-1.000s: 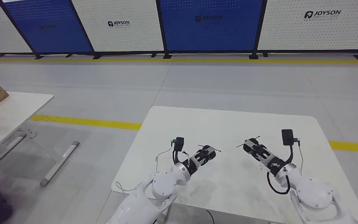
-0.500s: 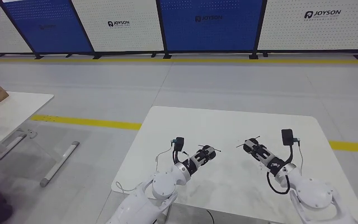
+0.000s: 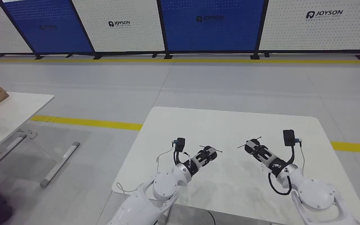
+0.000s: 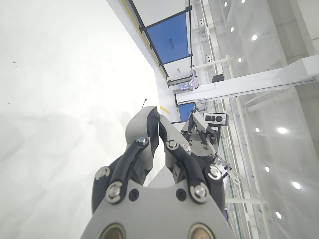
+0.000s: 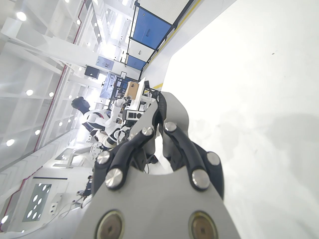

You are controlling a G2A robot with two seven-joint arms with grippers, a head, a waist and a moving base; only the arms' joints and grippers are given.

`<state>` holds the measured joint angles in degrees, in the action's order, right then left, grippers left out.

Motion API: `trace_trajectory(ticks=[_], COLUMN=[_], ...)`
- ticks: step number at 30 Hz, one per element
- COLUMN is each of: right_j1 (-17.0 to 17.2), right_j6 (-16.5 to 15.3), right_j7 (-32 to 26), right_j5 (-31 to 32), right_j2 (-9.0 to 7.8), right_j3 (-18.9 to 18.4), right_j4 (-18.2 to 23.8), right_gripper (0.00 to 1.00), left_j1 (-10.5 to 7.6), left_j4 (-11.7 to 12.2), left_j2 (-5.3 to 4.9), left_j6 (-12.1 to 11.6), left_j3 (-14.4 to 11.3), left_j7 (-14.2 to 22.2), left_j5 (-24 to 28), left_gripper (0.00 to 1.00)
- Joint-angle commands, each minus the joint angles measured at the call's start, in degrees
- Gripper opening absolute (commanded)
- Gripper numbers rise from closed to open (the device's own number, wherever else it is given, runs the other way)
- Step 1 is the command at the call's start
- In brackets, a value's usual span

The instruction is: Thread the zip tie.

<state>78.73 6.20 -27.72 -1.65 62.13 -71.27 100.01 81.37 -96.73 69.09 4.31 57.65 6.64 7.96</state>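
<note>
Both arms hover over the white table [image 3: 225,121]. My left gripper [image 3: 208,151] is shut on a thin black zip tie [image 3: 217,151], whose end pokes out toward the other arm. In the left wrist view the left gripper [image 4: 157,112] pinches that zip tie [image 4: 144,102], its small tip showing past the fingertips. My right gripper [image 3: 253,147] is shut on a black zip tie strip [image 3: 243,146] that sticks out on both sides of its fingers. In the right wrist view the right gripper [image 5: 159,96] holds this strip [image 5: 147,85]. A small gap separates the two held pieces.
The table's near and left edges lie close to the left arm. Bare tabletop stretches behind both grippers to the far edge. Another white table [image 3: 19,107] stands off to the left across the floor. Blue and white partition panels [image 3: 211,25] line the back.
</note>
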Motion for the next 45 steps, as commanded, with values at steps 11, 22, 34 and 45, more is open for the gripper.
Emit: trace_trajectory(ticks=[11, 22, 34, 45], right_j1=[0.0, 1.7, 1.7, 1.7], right_j6=[0.0, -3.6, -3.4, -3.4], right_j7=[0.0, 13.4, 15.2, 15.2], right_j5=[0.0, 6.1, 9.2, 9.2], right_j2=[0.00, 1.33, 1.63, 1.63], right_j3=[0.0, 4.7, 6.4, 6.4], right_j4=[0.0, 0.2, -0.3, -0.3], right_gripper=[0.00, 0.00, 0.00, 0.00], left_j1=[0.00, 0.00, 0.00, -1.51], left_j4=[0.0, 0.0, 0.0, 1.2], left_j2=[0.00, 0.00, 0.00, 0.97], left_j6=[0.0, 0.0, 0.0, -1.3], left_j3=[0.0, 0.0, 0.0, -2.6], left_j7=[0.0, 0.0, 0.0, -6.5], left_j5=[0.0, 0.0, 0.0, -3.3], left_gripper=[0.00, 0.00, 0.00, 0.00])
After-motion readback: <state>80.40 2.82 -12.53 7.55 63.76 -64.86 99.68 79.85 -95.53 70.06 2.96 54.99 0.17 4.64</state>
